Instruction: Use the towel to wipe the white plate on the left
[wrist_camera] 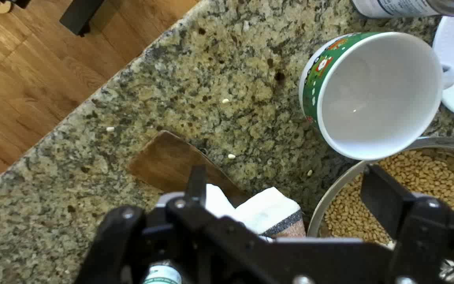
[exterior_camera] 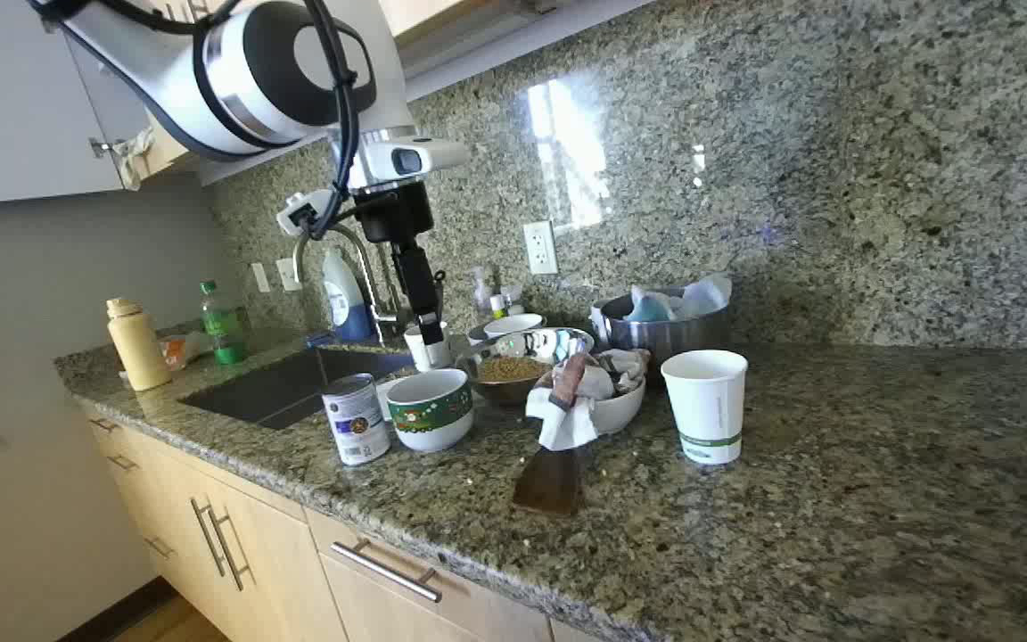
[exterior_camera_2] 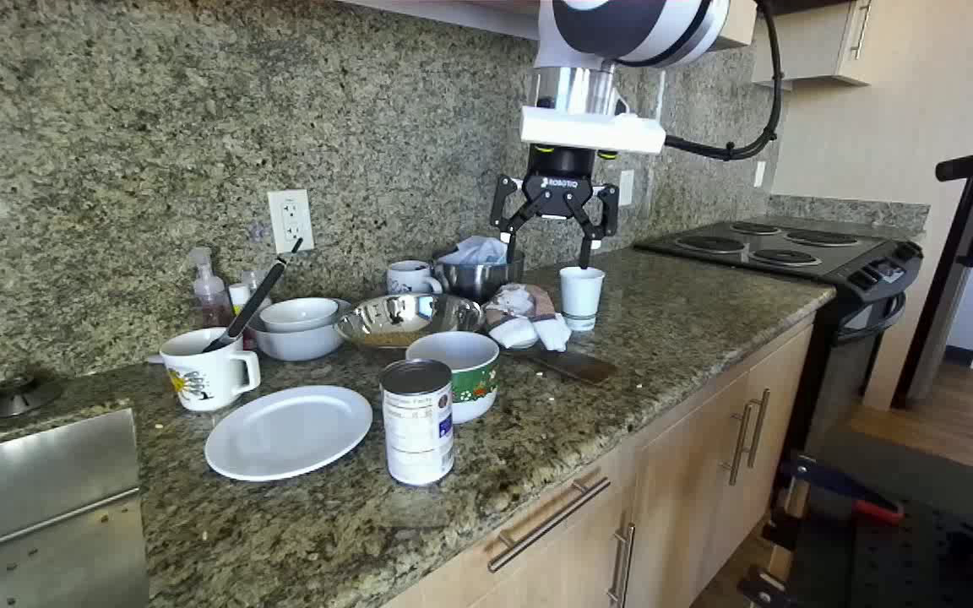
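Gripper (exterior_camera_2: pixel 548 260) raised, jaws spread wide. In an exterior view, white plate (exterior_camera_2: pixel 288 433) at 9 o'clock from the can (exterior_camera_2: pixel 417 424); towel (exterior_camera_2: pixel 530 312) at the plate's 2 o'clock, draped over a bowl (exterior_camera: pixel 619 413).

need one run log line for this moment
gripper: open, empty, above counter | towel: in white bowl, end hanging over side, ungrasped | white plate: flat on counter beside can | wipe: pending

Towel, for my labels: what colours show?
The towel is white and pinkish brown with a dark stripe; clearest in the wrist view.
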Robot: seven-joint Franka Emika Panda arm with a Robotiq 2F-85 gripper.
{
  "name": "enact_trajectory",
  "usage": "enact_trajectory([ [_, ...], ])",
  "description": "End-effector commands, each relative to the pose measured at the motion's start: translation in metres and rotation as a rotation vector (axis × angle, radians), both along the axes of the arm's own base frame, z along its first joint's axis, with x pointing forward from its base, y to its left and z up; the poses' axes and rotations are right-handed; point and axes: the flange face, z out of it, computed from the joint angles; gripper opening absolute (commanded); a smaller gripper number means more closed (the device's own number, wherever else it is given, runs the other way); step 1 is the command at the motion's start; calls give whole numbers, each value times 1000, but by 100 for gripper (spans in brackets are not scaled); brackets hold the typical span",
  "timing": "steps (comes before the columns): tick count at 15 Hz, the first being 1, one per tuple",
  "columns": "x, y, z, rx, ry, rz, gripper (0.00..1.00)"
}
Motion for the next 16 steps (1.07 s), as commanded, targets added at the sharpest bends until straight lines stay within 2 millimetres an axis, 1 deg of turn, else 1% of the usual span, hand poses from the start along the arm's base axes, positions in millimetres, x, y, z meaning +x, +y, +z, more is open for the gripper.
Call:
enact_trajectory([
  [1, 0, 0, 0, 0, 1, 0, 100],
  [12, 0, 0, 0, 0, 1, 0, 100],
  [14, 5, -2, -1, 7, -2, -27, 100],
  [16, 13, -8, -4, 11, 0, -68, 100],
])
